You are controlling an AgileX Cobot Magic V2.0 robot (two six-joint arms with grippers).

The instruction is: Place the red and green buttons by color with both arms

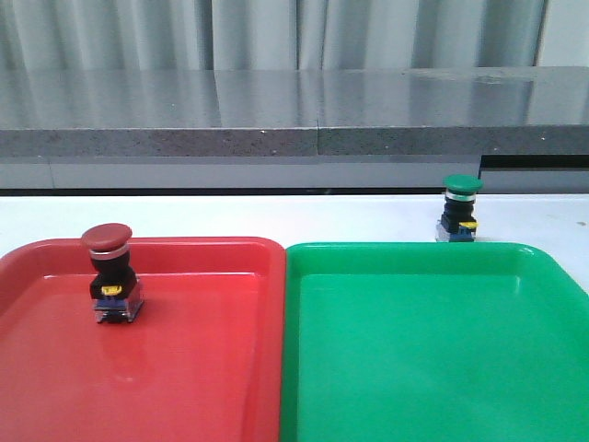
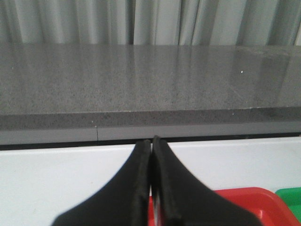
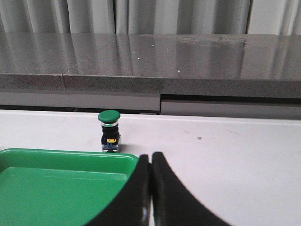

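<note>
Black and matte, my left gripper (image 2: 151, 188) fills the near edge of its wrist view, fingers pressed together with only a thin seam between them, nothing held. My right gripper (image 3: 151, 188) looks the same in its own view: fingers closed on each other, empty. Neither gripper shows in the front view.

Closest in the front view lie the red tray (image 1: 184, 387) and the green tray (image 1: 414, 368) side by side, their near edges cropped. The red button (image 1: 111, 276) stands upright inside the red tray, toward its far left corner. From my left wrist I see only a corner of that tray; the button itself is out of that picture.

Farther back, the green button (image 1: 459, 210) stands upright on the white table (image 1: 230, 216), just beyond the green tray's far rim, outside it. Behind runs a grey stone ledge (image 1: 276, 115), then pale curtains (image 1: 276, 32).
</note>
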